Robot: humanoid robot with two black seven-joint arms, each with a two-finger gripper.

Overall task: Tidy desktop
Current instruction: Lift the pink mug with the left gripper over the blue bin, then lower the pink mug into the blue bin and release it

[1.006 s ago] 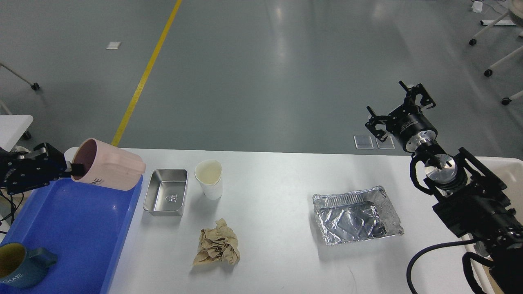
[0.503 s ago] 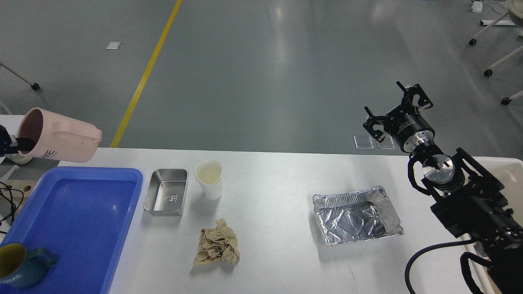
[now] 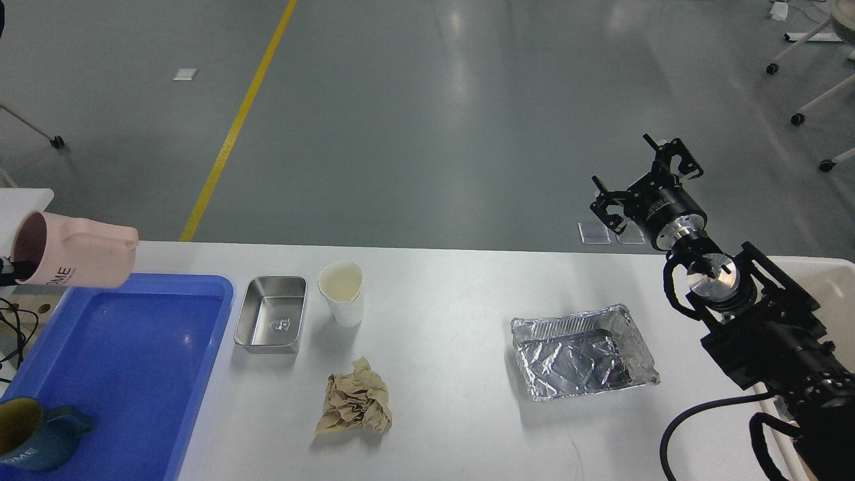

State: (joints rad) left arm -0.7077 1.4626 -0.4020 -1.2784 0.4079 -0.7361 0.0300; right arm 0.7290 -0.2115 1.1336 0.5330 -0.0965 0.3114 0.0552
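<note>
Carrying a pale pink ceramic mug (image 3: 73, 257) on its side above the far left corner of the large white worktop (image 3: 454, 374), over the far edge of the blue plastic tray (image 3: 127, 361), the left hand lies almost wholly outside the view, so I cannot tell its grip. The right hand (image 3: 644, 180) hovers beyond the far right edge, fingers apart and empty. Judging by this, the mug is being stowed; next it needs righting and lowering onto the tray, clear of the dark blue mug (image 3: 33, 434) at the near left corner.
</note>
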